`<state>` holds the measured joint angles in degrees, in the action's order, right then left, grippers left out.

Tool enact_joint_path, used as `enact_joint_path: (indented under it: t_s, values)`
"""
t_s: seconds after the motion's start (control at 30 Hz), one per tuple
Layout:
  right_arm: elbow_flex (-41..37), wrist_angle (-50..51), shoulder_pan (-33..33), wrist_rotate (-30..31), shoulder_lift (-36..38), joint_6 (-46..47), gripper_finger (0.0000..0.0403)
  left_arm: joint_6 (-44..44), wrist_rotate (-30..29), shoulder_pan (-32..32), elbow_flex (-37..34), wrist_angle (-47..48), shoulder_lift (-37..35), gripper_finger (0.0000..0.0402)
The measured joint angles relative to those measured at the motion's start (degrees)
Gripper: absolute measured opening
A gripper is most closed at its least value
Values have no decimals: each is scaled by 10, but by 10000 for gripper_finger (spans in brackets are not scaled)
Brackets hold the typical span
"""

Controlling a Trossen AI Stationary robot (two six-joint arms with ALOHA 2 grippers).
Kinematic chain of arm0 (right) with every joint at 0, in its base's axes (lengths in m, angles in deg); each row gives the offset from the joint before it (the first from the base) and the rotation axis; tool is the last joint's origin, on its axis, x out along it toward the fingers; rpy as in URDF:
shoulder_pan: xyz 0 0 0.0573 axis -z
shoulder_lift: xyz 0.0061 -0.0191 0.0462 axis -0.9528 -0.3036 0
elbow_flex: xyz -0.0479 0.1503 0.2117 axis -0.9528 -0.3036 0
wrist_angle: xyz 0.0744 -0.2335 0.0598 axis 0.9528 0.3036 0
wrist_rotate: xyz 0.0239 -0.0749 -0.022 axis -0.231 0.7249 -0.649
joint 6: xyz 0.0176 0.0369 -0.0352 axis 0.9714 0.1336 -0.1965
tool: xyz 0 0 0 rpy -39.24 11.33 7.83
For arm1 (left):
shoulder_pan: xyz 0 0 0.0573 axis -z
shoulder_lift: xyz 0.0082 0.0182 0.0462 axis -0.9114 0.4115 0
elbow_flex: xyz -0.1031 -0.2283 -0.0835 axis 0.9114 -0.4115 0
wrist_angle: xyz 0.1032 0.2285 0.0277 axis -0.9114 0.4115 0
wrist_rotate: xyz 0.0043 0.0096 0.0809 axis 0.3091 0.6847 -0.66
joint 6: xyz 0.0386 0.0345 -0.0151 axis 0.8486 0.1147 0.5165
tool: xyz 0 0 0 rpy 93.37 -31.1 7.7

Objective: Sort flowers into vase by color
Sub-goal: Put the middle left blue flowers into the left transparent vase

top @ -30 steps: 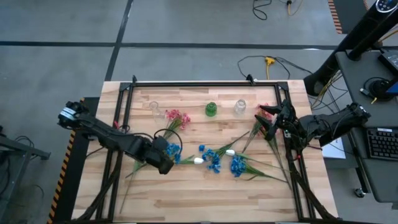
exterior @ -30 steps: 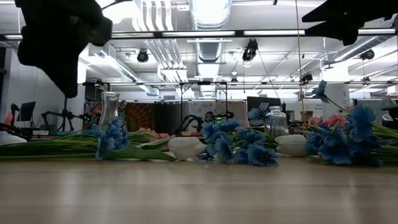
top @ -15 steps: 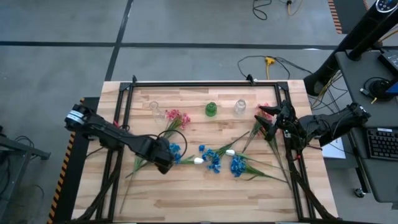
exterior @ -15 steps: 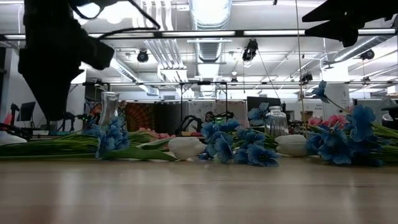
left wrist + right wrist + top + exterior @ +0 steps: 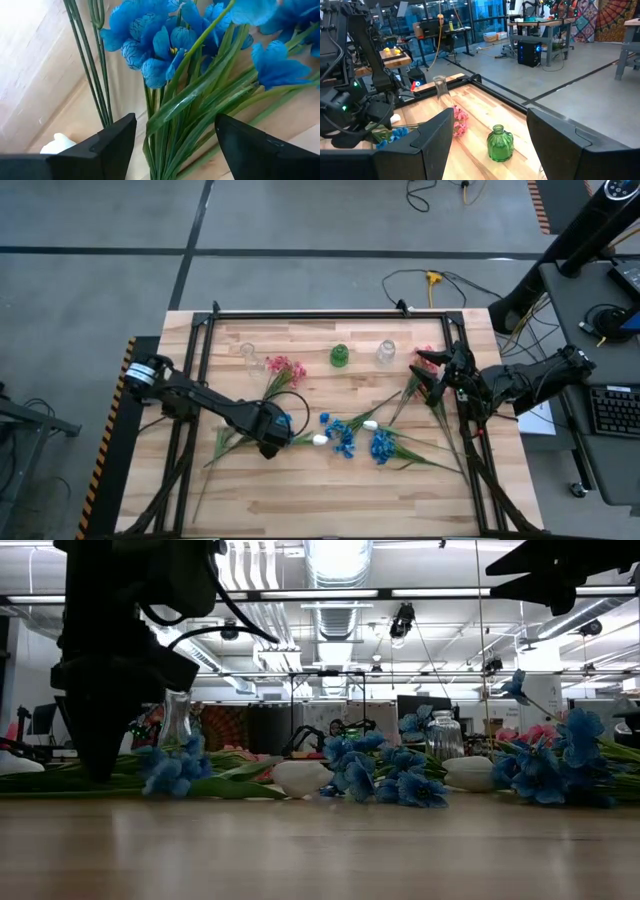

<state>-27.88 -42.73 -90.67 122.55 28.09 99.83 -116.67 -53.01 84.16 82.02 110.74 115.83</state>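
The left arm reaches in from the table's left edge, stretched low across the wood, and its left gripper [image 5: 276, 432] sits down near the surface with the two dark fingers [image 5: 107, 145] spread apart. The right arm waits folded at the right edge, its right gripper [image 5: 428, 375] raised off the table (fingers [image 5: 565, 145] apparently parted, though I can't see the tips).

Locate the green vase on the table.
In the high view the green vase stands near the table's far edge, about midway across, between the pink flowers and a clear glass vase.
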Motion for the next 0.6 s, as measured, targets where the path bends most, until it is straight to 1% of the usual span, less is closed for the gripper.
enact_joint_path:
  t_s: [0.17,0.3,0.43,0.6]
  values:
    - [0,0,0,0,0,0,242,0,0,0,0,0,-1,241]
    - [0,0,0,0,0,0,242,5,1,0,0,4,-17,236]
    - [0,0,0,1,0,0,242,18,15,0,0,12,-39,238]
    - [0,0,0,1,0,0,242,22,39,3,0,48,-71,239]
